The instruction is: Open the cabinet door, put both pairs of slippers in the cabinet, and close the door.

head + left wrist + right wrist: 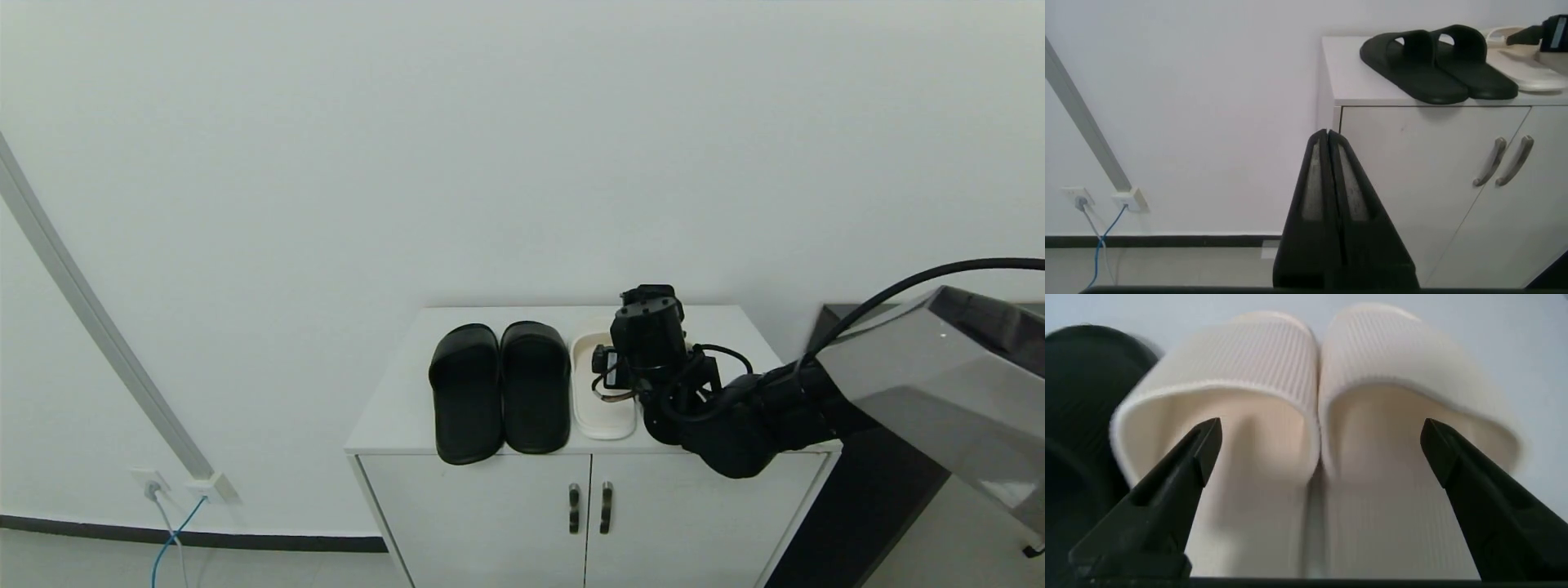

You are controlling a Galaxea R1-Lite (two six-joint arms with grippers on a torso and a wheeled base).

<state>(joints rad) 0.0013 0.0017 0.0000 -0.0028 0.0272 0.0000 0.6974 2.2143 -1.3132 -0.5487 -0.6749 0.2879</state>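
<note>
Cabinet: a white cabinet (482,523) stands against the wall in the lower middle of the head view. Both doors are shut, and the two dark door handles (574,506) sit side by side at the centre seam.
Black slippers: the black slippers (490,392) lie side by side on the cabinet top, left of centre. Their sides touch and their heels reach the front edge.
White slippers: the white slippers (600,408) lie on the same top just to the right of the black pair. In the head view the right arm covers all but one of them. The right wrist view shows both, pressed together side by side, straps facing the camera.
Right gripper: the right gripper (1320,433) hovers just above the white slippers. Its fingers (1167,498) are spread wide, one on each outer side of the pair. They grasp nothing, and whether they touch the slippers cannot be told.
Right arm: the right arm (735,416) comes in from the right edge of the head view, over the cabinet's front right corner.
Left gripper: the left gripper (1328,139) is pressed fully closed with nothing between its fingers. It is held in front of the cabinet's left side, above the level of the top.
Surroundings: wall sockets (151,482) with a blue cable (175,535) sit at the lower left of the head view. A grey strip (90,318) runs diagonally up the wall from them.
</note>
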